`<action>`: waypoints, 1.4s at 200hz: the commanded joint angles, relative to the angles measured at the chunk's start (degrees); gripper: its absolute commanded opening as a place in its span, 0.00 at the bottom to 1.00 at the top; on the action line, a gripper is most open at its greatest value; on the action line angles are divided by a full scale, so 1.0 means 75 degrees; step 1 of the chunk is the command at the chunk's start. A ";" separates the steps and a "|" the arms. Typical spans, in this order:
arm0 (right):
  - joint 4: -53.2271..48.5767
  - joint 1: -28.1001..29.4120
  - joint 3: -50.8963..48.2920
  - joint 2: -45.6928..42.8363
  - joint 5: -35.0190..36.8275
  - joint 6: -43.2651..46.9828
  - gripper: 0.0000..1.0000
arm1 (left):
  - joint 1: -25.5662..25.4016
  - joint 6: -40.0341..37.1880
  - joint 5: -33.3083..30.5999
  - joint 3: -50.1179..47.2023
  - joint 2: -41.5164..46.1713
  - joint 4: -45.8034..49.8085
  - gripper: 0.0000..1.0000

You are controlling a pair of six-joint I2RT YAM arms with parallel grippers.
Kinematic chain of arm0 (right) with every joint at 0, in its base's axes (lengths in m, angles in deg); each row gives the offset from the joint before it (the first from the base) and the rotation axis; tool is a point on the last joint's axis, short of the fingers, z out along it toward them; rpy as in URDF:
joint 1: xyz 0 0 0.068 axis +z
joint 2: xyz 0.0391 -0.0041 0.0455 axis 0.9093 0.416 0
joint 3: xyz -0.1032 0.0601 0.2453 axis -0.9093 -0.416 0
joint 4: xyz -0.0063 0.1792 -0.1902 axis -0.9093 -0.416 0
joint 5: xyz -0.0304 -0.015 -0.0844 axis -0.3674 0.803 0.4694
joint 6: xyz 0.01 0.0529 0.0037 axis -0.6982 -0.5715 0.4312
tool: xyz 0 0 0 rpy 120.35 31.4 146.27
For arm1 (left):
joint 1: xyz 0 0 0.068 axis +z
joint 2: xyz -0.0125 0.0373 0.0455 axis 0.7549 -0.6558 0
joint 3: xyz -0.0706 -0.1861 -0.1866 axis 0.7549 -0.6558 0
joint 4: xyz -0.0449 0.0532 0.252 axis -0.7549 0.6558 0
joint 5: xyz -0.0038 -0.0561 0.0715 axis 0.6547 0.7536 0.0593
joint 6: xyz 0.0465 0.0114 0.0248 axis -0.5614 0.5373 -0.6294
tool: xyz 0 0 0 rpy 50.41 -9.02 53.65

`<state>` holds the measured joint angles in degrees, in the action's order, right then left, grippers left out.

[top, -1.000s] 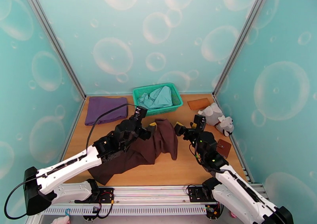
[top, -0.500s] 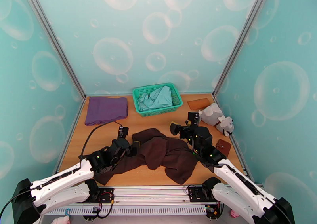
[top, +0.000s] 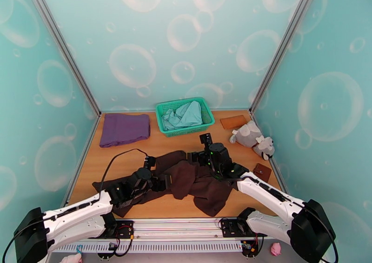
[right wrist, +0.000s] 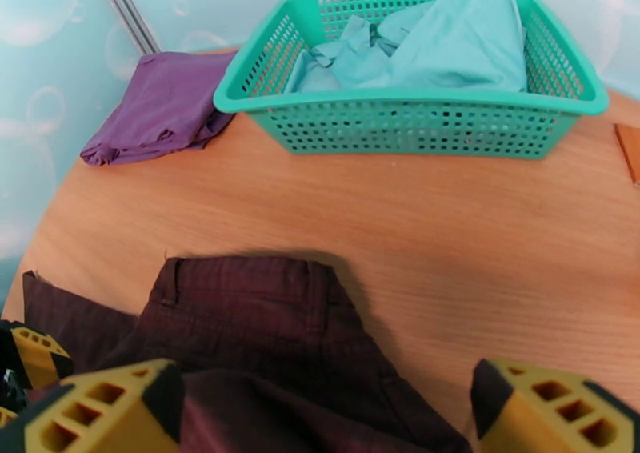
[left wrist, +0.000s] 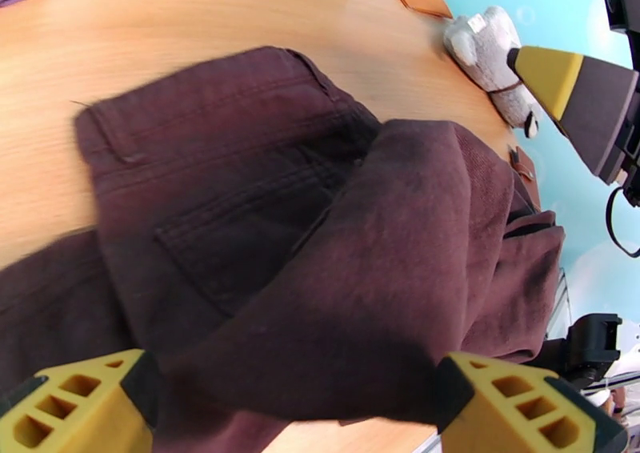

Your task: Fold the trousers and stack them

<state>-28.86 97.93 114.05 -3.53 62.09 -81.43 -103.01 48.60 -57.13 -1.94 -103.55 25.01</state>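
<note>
Moved in since a moment ago, the left hand point(top: 163, 181) and right hand point(top: 192, 156) both hang wide open over the trousers point(top: 200, 187), which lie crumpled on the worktop point(top: 176, 143), so folding and stacking remain undone.

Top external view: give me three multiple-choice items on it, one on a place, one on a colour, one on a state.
1. The teal garment lies: A hung on the wall; B in the green basket; C on the floor.
2. The folded cloth at far left is: A red; B white; C purple.
3. The trousers are: A crumpled in a heap; B neatly folded; C rolled up tight.

Answers: 1 B, it sits inside the basket's walls. 2 C, it is plainly purple. 3 A, the legs lie bunched and overlapping.
</note>
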 commanded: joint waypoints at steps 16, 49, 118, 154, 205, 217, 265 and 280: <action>0.0119 0.0046 0.0148 0.0072 -0.0136 0.0243 0.99 | 0.0041 0.0309 0.0474 -0.0005 -0.0745 -0.1082 0.85; 0.0126 0.0037 0.0186 0.0322 -0.0177 0.0248 0.99 | 0.0040 0.0186 0.0114 0.0440 -0.1175 -0.0808 0.37; 0.0420 -0.0223 -0.0048 0.0035 -0.0330 0.0035 0.99 | 0.0041 -0.1293 -0.1277 0.2284 -0.0395 0.0606 0.00; 0.1271 -0.0352 -0.0665 -0.0908 -0.0552 0.0011 0.99 | 0.0046 -0.3063 -0.1488 0.3927 -0.0620 0.1112 0.00; 0.1989 -0.0556 -0.1172 -0.1643 -0.0988 -0.0053 0.99 | 0.0173 -0.4581 -0.0739 0.4321 -0.0949 0.0515 0.00; 0.2006 -0.0564 -0.1119 -0.1528 -0.1305 -0.0019 0.99 | 0.0220 -0.4610 -0.0789 0.4437 -0.1083 0.0528 0.00; 0.2341 -0.0115 -0.1073 -0.1466 -0.2495 0.0496 0.99 | 0.0548 -0.4322 -0.1015 0.4849 -0.1377 0.0867 0.00; 0.2272 0.0270 -0.1062 -0.1624 -0.1910 0.0786 0.99 | 0.0575 -0.4198 -0.0873 0.4735 -0.1334 0.0872 0.00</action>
<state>-14.52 96.38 106.05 -13.78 47.25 -79.92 -99.52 16.47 -64.39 31.57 -114.42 33.20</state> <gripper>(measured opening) 0.994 0.056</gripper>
